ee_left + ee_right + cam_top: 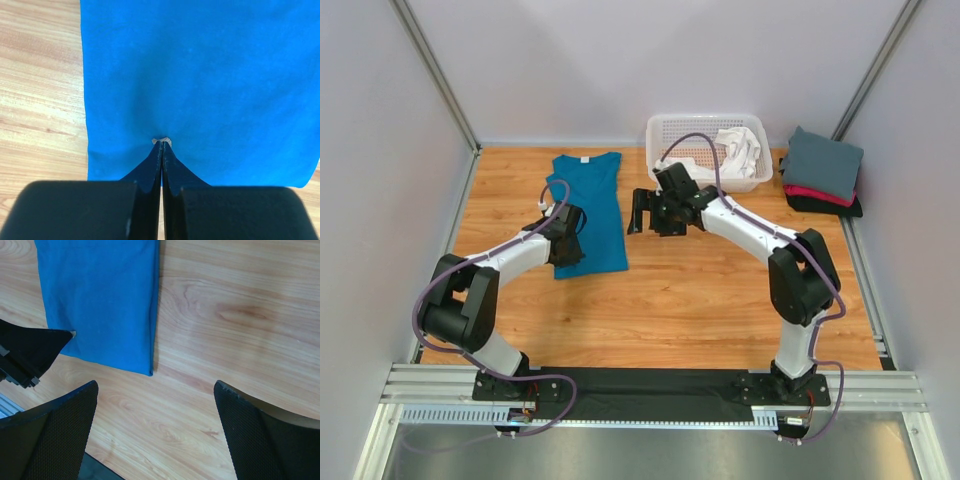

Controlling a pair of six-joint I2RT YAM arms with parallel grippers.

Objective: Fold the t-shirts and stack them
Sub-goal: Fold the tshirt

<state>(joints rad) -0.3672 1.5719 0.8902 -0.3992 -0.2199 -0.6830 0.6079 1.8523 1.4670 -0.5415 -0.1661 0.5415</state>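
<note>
The teal-blue t-shirt (592, 205) lies folded into a long strip on the wooden table, white neck label at the far end. My left gripper (566, 250) is at its near left part. In the left wrist view its jaws are shut, with the tips (161, 143) at a small grey-white spot on the blue cloth (210, 75). My right gripper (645, 212) hangs open and empty just right of the shirt. Its wrist view shows the shirt's near right corner (145, 365) and the left gripper (45, 347). Slate-grey (823, 163), red-pink (817, 194) and black (828, 208) shirts lie stacked at far right.
A white lattice basket (670, 130) stands at the back middle with a crumpled white shirt (740, 150) in it. Grey walls enclose the table on three sides. Bare wood (720, 290) lies between the arms and in front of the right gripper (155, 385).
</note>
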